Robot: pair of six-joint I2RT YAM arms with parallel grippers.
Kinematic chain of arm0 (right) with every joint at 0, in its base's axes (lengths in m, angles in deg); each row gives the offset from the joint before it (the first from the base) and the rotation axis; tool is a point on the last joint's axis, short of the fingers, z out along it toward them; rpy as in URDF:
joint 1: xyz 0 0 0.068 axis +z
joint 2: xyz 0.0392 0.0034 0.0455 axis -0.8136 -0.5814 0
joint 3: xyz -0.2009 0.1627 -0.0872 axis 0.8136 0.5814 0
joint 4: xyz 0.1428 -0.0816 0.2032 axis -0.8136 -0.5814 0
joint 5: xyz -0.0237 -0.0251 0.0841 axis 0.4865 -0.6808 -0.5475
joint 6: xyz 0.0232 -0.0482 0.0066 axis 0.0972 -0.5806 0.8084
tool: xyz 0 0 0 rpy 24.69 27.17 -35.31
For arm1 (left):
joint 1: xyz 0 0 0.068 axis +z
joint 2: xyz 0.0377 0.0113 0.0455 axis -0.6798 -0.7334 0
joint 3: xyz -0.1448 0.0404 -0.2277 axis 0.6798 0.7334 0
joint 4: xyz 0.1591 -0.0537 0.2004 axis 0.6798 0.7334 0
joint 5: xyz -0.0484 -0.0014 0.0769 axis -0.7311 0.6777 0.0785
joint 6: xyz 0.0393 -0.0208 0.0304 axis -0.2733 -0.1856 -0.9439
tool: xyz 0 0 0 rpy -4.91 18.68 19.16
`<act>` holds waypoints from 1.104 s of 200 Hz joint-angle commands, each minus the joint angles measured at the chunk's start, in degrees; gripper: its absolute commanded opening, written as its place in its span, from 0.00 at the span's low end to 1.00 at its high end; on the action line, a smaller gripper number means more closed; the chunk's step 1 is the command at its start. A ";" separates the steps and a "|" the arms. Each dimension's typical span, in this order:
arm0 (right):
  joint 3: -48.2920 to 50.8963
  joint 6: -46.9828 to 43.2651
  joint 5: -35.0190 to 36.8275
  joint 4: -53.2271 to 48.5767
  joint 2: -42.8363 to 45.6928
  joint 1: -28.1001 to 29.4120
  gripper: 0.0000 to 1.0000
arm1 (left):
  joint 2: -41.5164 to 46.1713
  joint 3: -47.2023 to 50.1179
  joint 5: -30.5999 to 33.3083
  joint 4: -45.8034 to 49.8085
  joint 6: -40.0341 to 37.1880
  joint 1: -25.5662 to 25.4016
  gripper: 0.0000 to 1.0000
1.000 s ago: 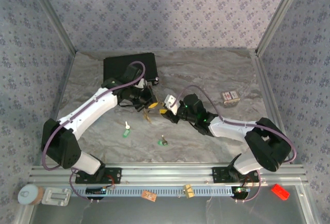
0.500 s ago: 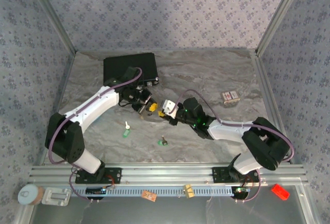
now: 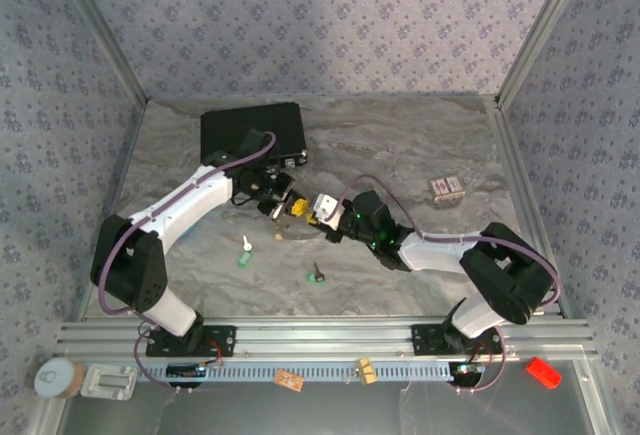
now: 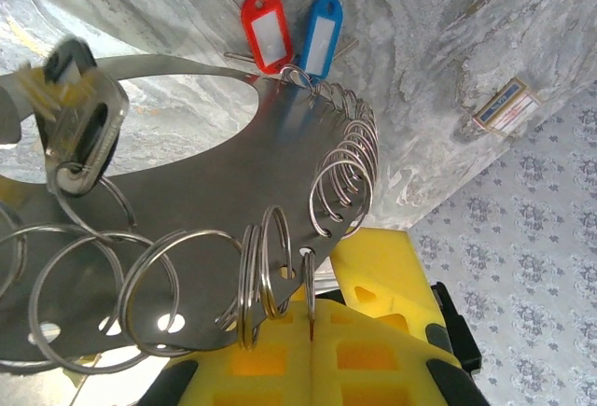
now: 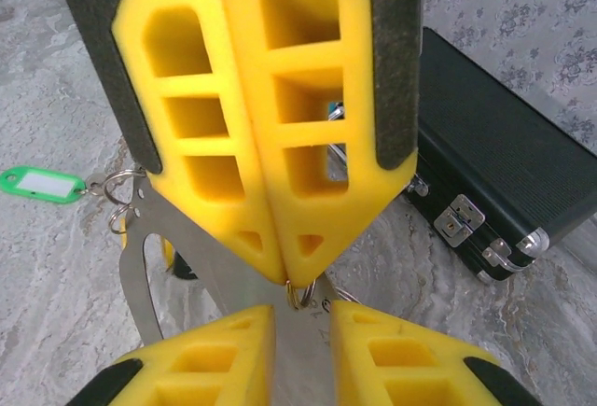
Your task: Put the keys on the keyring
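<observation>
The right jaws have moved in, narrowing about the keyring (image 4: 233, 177).

Case (image 3: 252, 130) at far left of table (image 3: 400, 145); keyring (image 3: 291, 228) just before it; near-left key (image 3: 245, 252) and near-centre key (image 3: 316, 276) nearer; small box (image 3: 446, 188) well right.

The left arm's elbow now stands closer in toward its base and more upright, and the left gripper (image 3: 291, 208) sits a little nearer the table's front. The right gripper (image 3: 313, 219) is still close against it. Its jaws seem narrower, though still apart, either side of the keyring (image 4: 233, 173).
</observation>
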 commanded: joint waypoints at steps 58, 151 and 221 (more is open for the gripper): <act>-1.96 0.98 0.02 3.52 -1.00 0.86 0.14 | 1.76 1.44 -1.80 -1.43 3.67 0.12 0.00; -6.01 0.30 -4.39 -12.39 2.79 -2.34 0.00 | 9.33 -8.89 19.69 -1.98 -33.81 6.34 0.68; -13.79 -4.01 -11.67 -33.77 5.96 -6.18 0.00 | 17.33 9.40 12.13 -25.59 -82.61 3.44 0.60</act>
